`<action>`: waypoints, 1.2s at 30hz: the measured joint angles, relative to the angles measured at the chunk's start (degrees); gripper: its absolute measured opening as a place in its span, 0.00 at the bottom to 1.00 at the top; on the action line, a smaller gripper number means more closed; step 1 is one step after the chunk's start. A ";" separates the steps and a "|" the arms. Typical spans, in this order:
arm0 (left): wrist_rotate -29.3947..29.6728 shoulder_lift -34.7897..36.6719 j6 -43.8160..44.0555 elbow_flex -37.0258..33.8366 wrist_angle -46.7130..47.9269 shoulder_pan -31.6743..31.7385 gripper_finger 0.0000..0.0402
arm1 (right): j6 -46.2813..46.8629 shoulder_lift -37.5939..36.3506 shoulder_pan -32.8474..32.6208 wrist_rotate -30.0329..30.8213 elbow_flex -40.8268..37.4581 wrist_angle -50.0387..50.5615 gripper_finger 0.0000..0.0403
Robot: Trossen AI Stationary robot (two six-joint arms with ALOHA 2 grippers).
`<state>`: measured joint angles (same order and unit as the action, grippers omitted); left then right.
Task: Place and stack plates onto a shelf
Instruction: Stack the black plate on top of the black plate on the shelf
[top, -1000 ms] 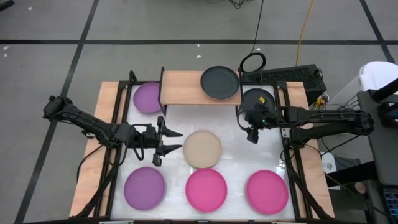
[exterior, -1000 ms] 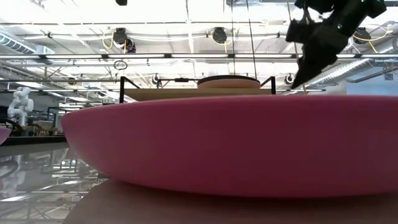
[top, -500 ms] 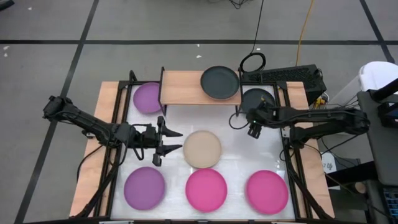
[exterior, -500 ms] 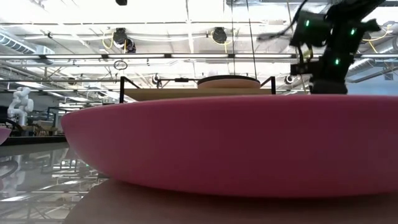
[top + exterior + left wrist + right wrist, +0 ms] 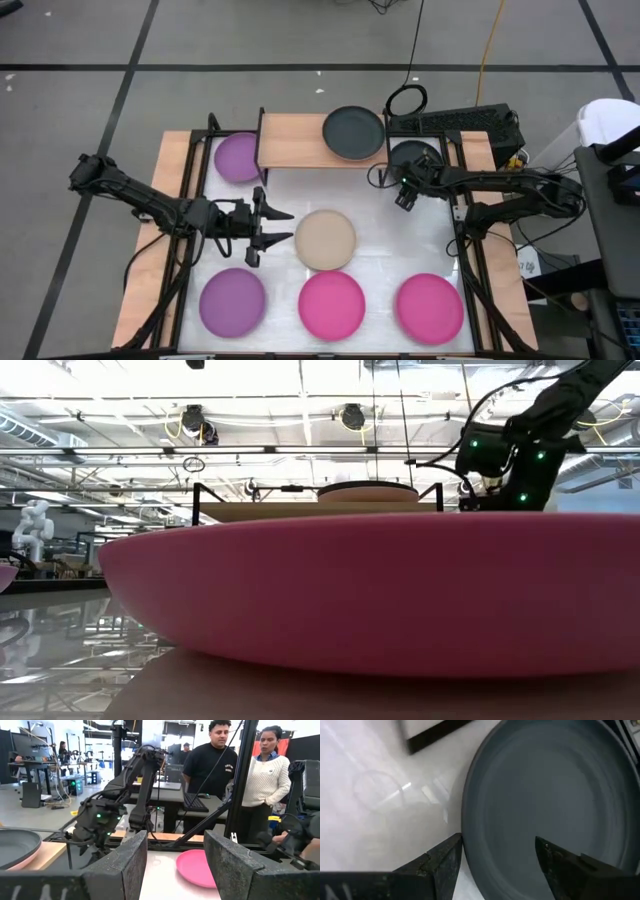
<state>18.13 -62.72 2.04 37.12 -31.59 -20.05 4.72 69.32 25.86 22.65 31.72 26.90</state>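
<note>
The light-wood shelf (image 5: 295, 142) stands at the table's far edge with one black plate (image 5: 353, 133) on its right half. A second black plate (image 5: 422, 152) lies on the table beside the shelf's right end. My right gripper (image 5: 400, 194) (image 5: 495, 857) hangs open over that plate's near-left rim (image 5: 470, 810), one finger outside the rim and one over the inside. My left gripper (image 5: 282, 227) (image 5: 175, 862) waits open just left of the beige plate (image 5: 327, 240). One purple plate (image 5: 238, 157) lies partly under the shelf's left end.
Along the near edge lie a purple plate (image 5: 232, 302), a magenta plate (image 5: 332, 304) (image 5: 370, 590) and a pink plate (image 5: 430, 308) (image 5: 197, 867). The shelf's left half is bare board. People stand behind the table's right side (image 5: 210, 760). A keyboard (image 5: 460, 122) lies beyond the right side.
My right gripper has come down from high above the table and moved toward the far edge, onto the near-left rim of the black plate beside the shelf. No plate has moved.
</note>
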 joint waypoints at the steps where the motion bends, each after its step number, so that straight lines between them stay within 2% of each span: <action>1: 0.00 0.00 0.00 0.00 0.02 0.00 0.50 | -0.05 0.27 0.70 -0.06 -0.27 -0.56 0.57; 8: 0.00 0.00 0.07 0.02 0.08 0.00 0.50 | -0.23 1.97 3.44 -1.49 -2.77 -2.76 0.57; 12: 0.00 0.00 0.09 0.02 0.11 0.00 0.50 | -0.67 1.92 3.81 -3.15 -4.12 -3.57 0.51; 17: -0.02 0.00 0.25 0.02 0.11 -0.01 0.50 | 0.10 1.94 3.79 -3.87 -4.48 -3.45 0.35; 23: -0.02 0.00 0.48 0.02 0.11 -0.02 0.50 | -0.19 0.49 3.59 -5.98 -4.61 -4.43 0.10; 26: -0.02 0.00 0.97 0.02 0.11 0.00 0.50 | 0.11 -2.35 3.61 -6.01 -4.63 -4.41 0.03; 36: -0.02 0.00 1.29 0.02 0.24 0.00 0.50 | 4.72 -18.84 3.65 -4.77 -4.74 -6.65 0.01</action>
<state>18.11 -62.72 3.33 37.15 -31.35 -20.05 9.45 50.48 29.52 17.88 26.98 20.25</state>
